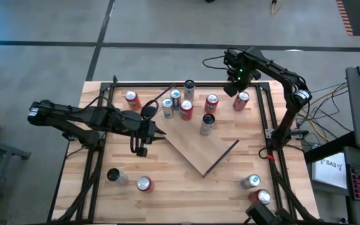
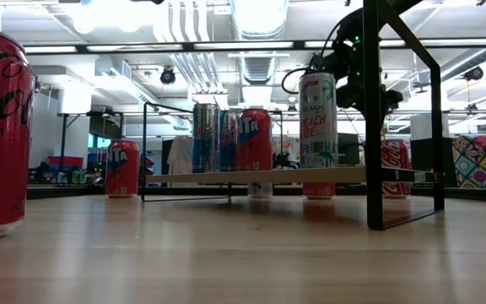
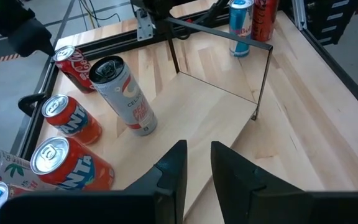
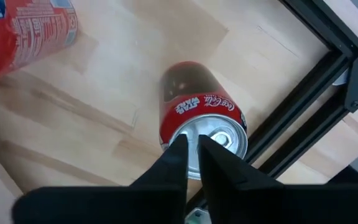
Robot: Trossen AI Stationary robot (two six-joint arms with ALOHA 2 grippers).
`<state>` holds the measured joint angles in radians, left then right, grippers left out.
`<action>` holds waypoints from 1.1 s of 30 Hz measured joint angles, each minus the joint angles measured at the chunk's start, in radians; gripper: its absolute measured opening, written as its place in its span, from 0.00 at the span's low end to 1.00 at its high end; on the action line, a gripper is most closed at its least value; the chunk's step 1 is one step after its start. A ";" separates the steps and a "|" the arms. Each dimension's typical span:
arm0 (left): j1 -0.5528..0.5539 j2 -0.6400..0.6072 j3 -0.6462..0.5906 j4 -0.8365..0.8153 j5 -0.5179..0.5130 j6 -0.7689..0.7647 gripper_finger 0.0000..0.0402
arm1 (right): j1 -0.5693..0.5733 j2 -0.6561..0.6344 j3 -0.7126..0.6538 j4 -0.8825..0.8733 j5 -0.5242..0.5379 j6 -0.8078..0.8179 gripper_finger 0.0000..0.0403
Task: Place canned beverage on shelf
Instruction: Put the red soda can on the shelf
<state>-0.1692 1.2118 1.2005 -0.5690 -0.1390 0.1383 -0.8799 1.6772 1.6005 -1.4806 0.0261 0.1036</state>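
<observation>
— Canned beverage, red cola (image 1: 241, 100): location?
— Upper right of the high view, upright on the worktop (image 1: 186, 194), just beside the black frame (image 1: 262, 119) and off the shelf (image 1: 199, 147).
— Right hand (image 1: 232, 89)?
— Directly above that can; in its wrist view the fingers (image 4: 174, 163) sit pressed nearly together over the lid, pinching nothing.
— Left hand (image 1: 144, 149)?
— Left of centre, at the shelf's left edge, fingers (image 3: 178, 167) slightly parted, holding nothing.
— Shelf stock?
— One tall silver can (image 1: 207, 124) standing, one orange can (image 1: 186, 110) and blue cans (image 1: 175, 99) clustered at its upper edge.
— Elsewhere?
— Four loose cans (image 1: 144, 183) across the lower worktop.
</observation>
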 joint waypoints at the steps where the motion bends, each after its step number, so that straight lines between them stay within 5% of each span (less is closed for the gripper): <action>1: 0.000 0.000 -0.001 0.000 0.000 0.000 0.14 | 0.000 -0.001 0.000 0.001 0.000 0.000 0.11; 18: 0.001 0.002 -0.006 0.001 -0.001 0.002 0.14 | 0.000 -0.006 0.000 -0.004 0.000 0.105 0.76; 33: 0.000 0.002 -0.027 0.006 -0.002 -0.001 0.14 | -0.004 -0.007 0.000 -0.004 0.000 0.105 0.85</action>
<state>-0.1688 1.2137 1.1738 -0.5634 -0.1406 0.1371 -0.8841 1.6703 1.6005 -1.4843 0.0265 0.2089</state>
